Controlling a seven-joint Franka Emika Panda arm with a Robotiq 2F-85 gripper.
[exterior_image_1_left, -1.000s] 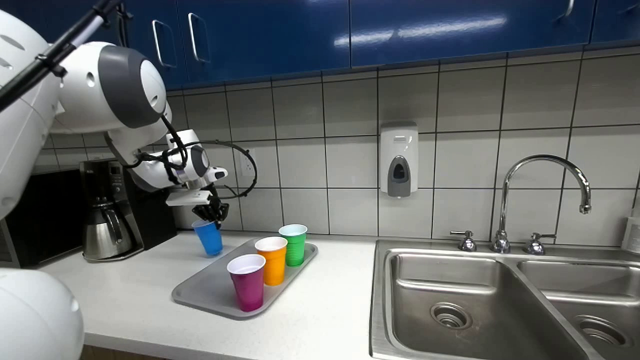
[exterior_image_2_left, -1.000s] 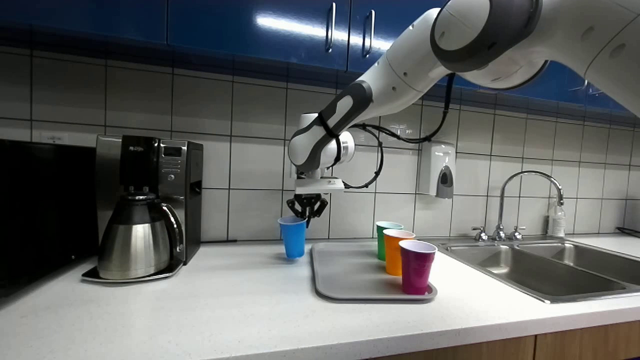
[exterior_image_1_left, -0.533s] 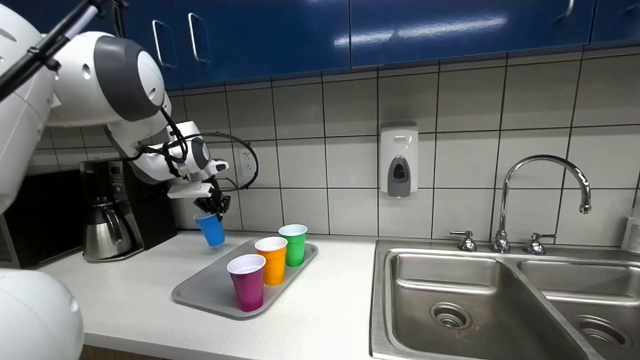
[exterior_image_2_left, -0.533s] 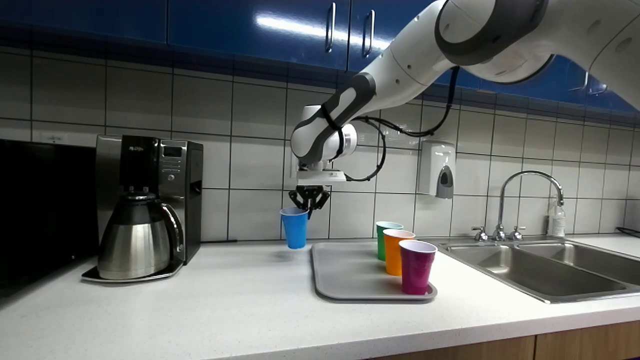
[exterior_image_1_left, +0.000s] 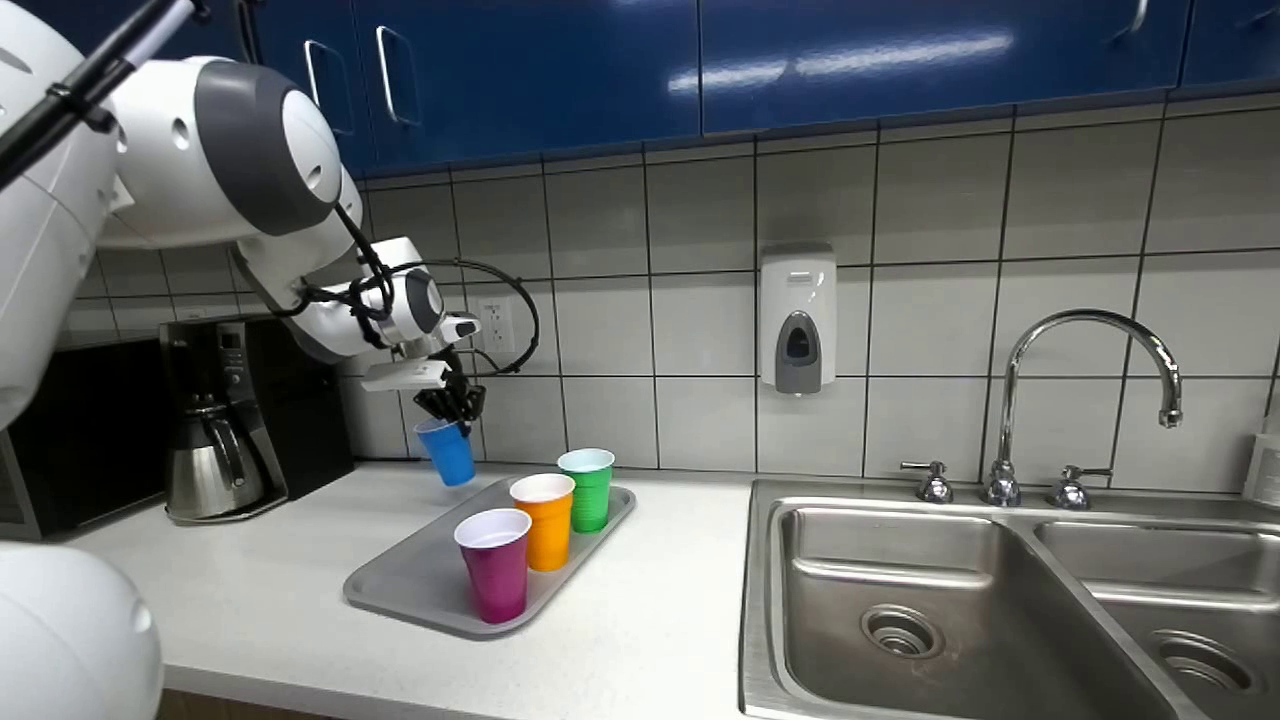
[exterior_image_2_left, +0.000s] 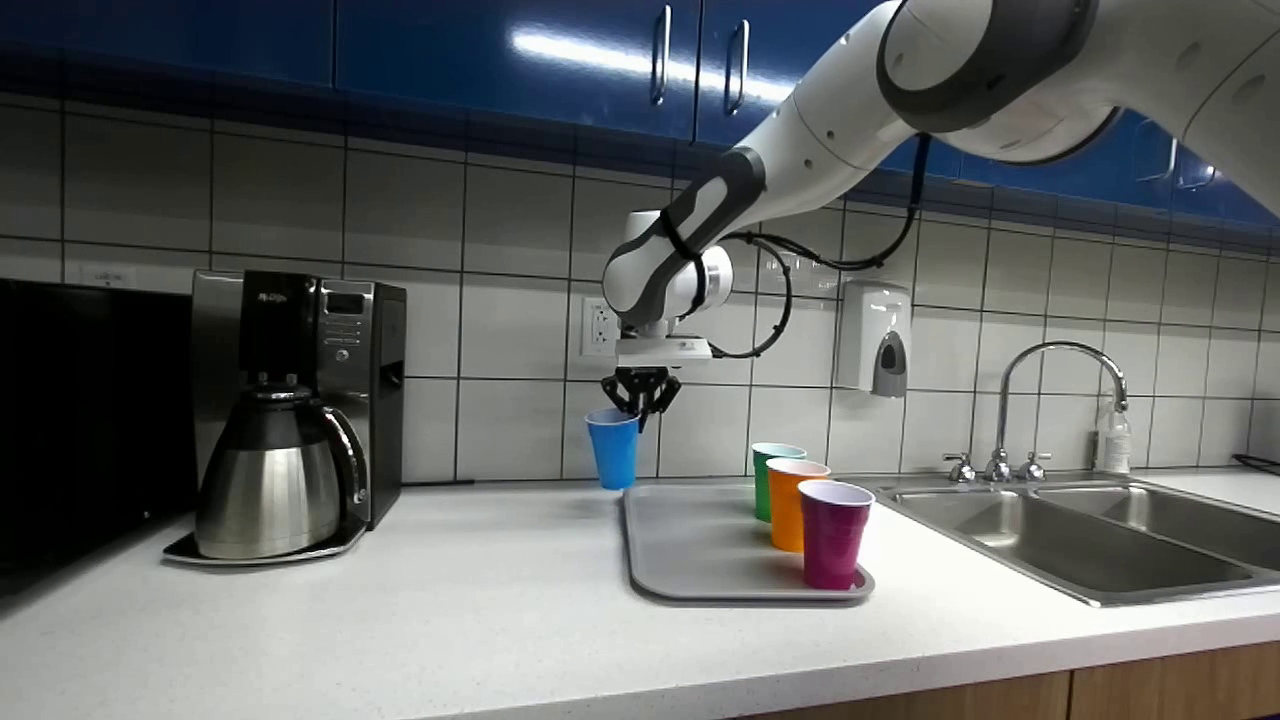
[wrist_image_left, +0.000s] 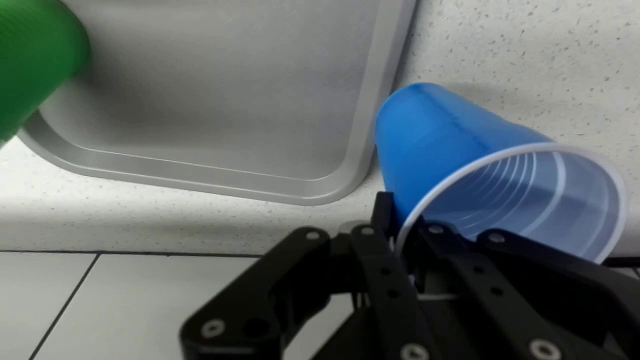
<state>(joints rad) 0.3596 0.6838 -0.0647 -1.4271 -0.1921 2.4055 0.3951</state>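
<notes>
Counter (exterior_image_2_left: 400, 630): tray (exterior_image_2_left: 690, 540) w/ 3 cups (exterior_image_2_left: 784, 515) nr blue cup (exterior_image_2_left: 614, 455)

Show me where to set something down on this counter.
The counter is bare between the coffee maker and the gray tray, and between tray and sink. The tray's coffee-maker side is bare too. Crowded: its sink-side edge, with green cup, orange cup and purple cup, and near the wall, where the fingers hold the blue cup up.

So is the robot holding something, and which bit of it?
Yes, the blue cup. The gripper pinches its wall at the rim: one finger outside the cup, the other inside.
</notes>
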